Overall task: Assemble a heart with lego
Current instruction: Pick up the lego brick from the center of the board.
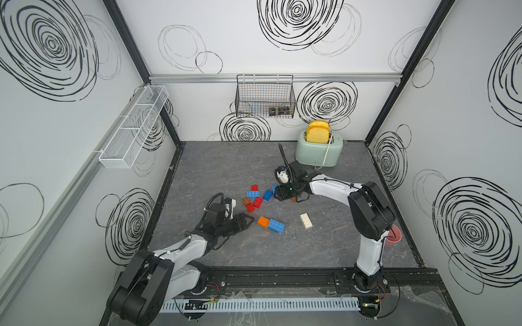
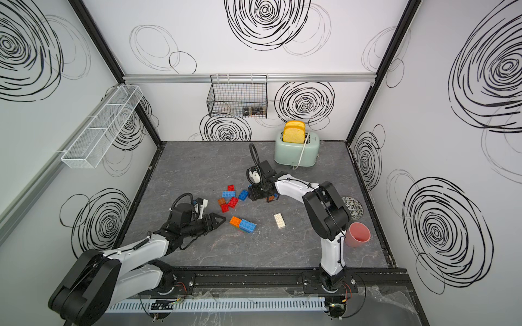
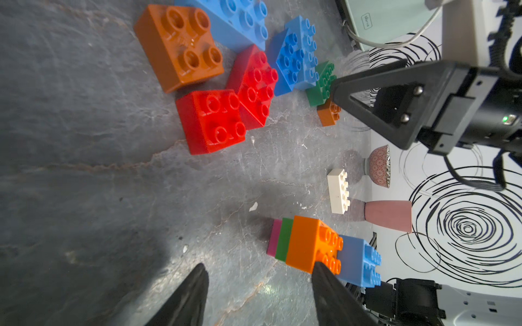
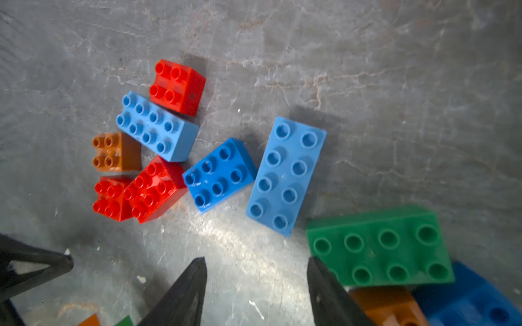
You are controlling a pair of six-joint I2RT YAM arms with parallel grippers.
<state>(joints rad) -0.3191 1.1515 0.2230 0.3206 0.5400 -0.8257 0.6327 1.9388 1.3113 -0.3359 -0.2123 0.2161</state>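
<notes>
Hovering low over a grey table [image 1: 214, 175], two robot arms are building a heart from toy bricks, a job that looks barely begun. Only one small stack [image 1: 271, 224] is joined: the left wrist view shows an orange brick [image 3: 308, 242] and a blue one side by side on top of a green layer and a pink layer. It lies near the middle of the table, just ahead of the left gripper [image 1: 250, 221], whose fingers are spread with nothing between them. Whether one fingertip touches the stack cannot be told.

The right gripper [image 4: 256, 259], further back towards the toaster [image 1: 319, 152], is likewise spread and empty over bare table, with a green brick [image 4: 378, 245] just beside one finger. Between the arms sits a heap of loose bricks [image 1: 255, 196]: three red, three blue and one brown, unjoined and lying at odd angles. A white brick [image 1: 306, 220] lies apart, nearer the right arm.

No heart outline can be made out yet. By the look of it, nearly all the picking, lining up and pressing together is still to come.
</notes>
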